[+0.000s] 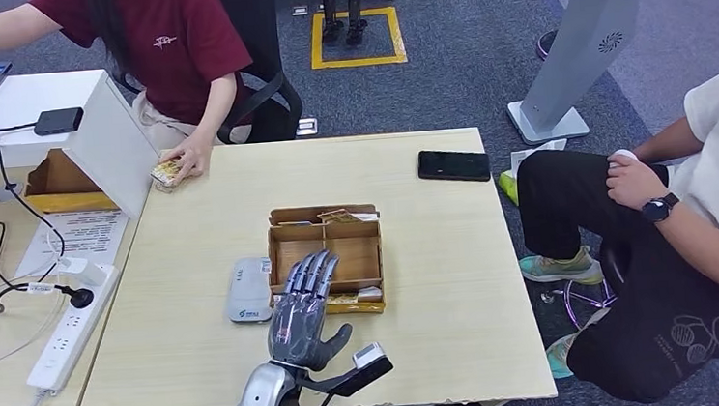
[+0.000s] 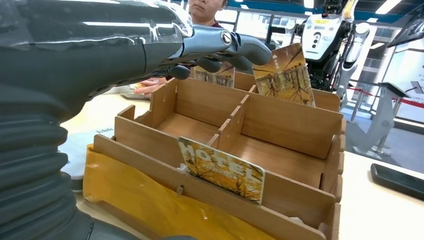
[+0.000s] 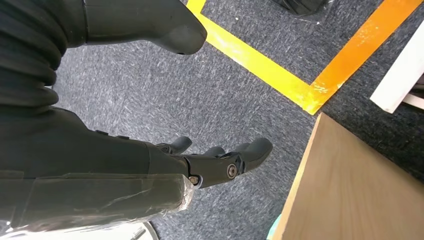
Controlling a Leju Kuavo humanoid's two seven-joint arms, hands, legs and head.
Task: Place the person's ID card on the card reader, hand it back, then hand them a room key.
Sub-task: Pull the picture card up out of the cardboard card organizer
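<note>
Left hand [image 1: 304, 309] stretched out flat over the near edge of the wooden box [image 1: 326, 259], fingers [image 2: 235, 47] close together and holding nothing, tips hovering above the front-left compartment. Right hand [image 3: 200, 165] hanging down beside the table [image 1: 418, 257] over grey carpet [image 3: 140, 100] with yellow floor tape [image 3: 255, 65], fingers loosely open, nothing in it either.

Box sitting mid-table, split into compartments by thin dividers. Room key cards with a yellowish hotel print: one card [image 2: 222, 170] standing in the front slot nearest the robot, tilted a bit, another [image 2: 286, 75] leaning upright at the back wall, and a third [image 2: 214, 76] partly hidden behind the fingers. Yellow plastic film [image 2: 145, 205] along the box's near side.

Card reader [image 1: 249, 289], the grey-white flat thing, lying just beside the box on the left, touching or almost touching it, hard to say which. Nothing on top of it.

Small card-like item [image 1: 167, 173] at the far left corner of the table under the hand of the person in the dark red shirt [image 1: 169, 53]; can't tell if it's the ID card. Black phone [image 1: 453, 165] near the far right edge. Second person [image 1: 687, 226] seated at the right, watch on wrist. White power strip [image 1: 66, 338] on the neighbouring desk.
</note>
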